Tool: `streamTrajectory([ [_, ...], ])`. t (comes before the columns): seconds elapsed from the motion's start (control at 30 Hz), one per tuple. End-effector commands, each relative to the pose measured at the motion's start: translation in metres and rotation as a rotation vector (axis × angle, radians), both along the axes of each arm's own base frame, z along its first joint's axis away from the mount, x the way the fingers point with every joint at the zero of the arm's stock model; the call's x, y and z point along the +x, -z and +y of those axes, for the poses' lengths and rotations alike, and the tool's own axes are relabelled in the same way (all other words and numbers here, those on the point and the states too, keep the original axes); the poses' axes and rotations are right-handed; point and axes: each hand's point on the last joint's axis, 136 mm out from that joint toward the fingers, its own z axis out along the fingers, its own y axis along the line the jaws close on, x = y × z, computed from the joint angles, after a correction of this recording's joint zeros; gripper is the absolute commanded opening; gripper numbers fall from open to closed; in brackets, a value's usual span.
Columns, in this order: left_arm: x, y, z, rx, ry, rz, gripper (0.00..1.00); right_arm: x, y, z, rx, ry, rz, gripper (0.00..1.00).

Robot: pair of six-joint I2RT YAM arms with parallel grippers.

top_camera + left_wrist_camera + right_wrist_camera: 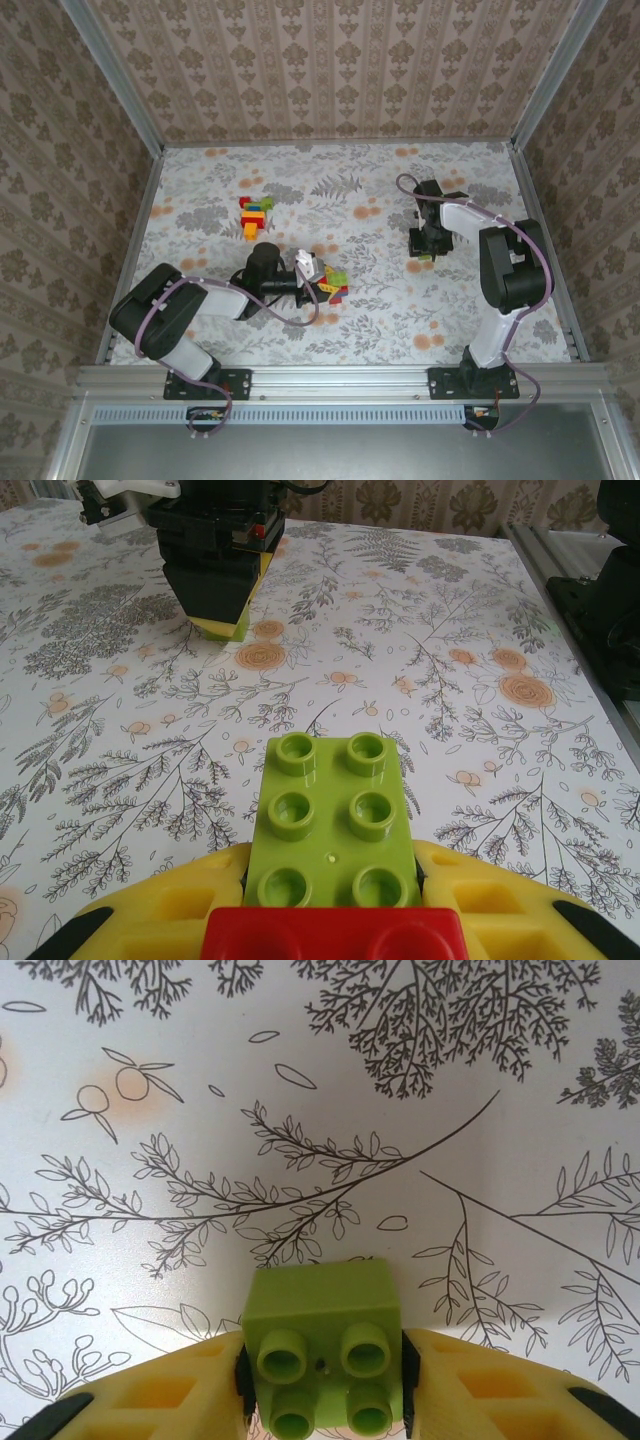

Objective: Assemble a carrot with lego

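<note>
My left gripper [316, 279] is shut on a small lego stack [334, 284] held just above the table's middle. In the left wrist view a lime green six-stud brick [335, 815] sticks out between the yellow fingers [150, 910], with a red brick [335, 935] on its near end. My right gripper [424, 250] points down at the table on the right. A small lime green four-stud brick [322, 1345] sits between its yellow fingers [150, 1395], and the black pads are closing on both of its sides. The left wrist view also shows that right gripper [222, 620] on the tabletop.
A loose pile of red, yellow, orange and green lego [255, 213] lies at the back left of the floral tabletop [380, 320]. Metal rails [545, 250] and patterned walls close in the table on three sides.
</note>
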Motion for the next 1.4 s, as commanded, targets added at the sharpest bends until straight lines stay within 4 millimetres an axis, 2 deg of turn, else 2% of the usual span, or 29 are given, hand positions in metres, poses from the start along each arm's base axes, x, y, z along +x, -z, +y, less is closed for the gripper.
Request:
streamTrajectory([
  [0.0, 0.001, 0.006, 0.005, 0.021, -0.004, -0.004, 0.26, 0.006, -0.002, 0.001, 0.017, 0.002, -0.007, 0.39],
  [0.17, 0.001, 0.005, 0.005, 0.020, -0.003, -0.004, 0.26, 0.001, -0.015, 0.007, 0.055, 0.013, -0.026, 0.32],
  [0.33, 0.000, 0.006, 0.005, 0.021, -0.005, -0.004, 0.26, -0.017, -0.049, 0.030, 0.137, 0.026, -0.056, 0.29],
  [0.43, 0.001, 0.007, 0.005, 0.025, -0.006, -0.004, 0.26, -0.037, -0.071, 0.055, 0.178, -0.007, -0.053, 0.28],
  [0.6, 0.001, 0.009, 0.005, 0.028, -0.003, -0.003, 0.26, -0.069, -0.120, 0.102, 0.247, -0.072, -0.081, 0.27],
  [0.7, 0.001, 0.011, 0.004, 0.033, -0.004, -0.003, 0.26, -0.083, -0.141, 0.131, 0.267, -0.116, -0.098, 0.26],
  [0.77, 0.002, 0.012, 0.005, 0.036, -0.005, -0.003, 0.25, -0.089, -0.148, 0.148, 0.274, -0.135, -0.108, 0.26],
  [0.9, 0.001, 0.014, 0.005, 0.038, -0.005, -0.002, 0.25, -0.094, -0.152, 0.181, 0.281, -0.167, -0.123, 0.25],
  [1.0, 0.001, 0.014, 0.005, 0.036, -0.004, -0.005, 0.24, -0.092, -0.150, 0.196, 0.280, -0.169, -0.132, 0.25],
  [1.37, 0.000, 0.016, 0.006, 0.037, -0.003, -0.007, 0.23, -0.085, -0.126, 0.218, 0.249, -0.178, -0.103, 0.25],
])
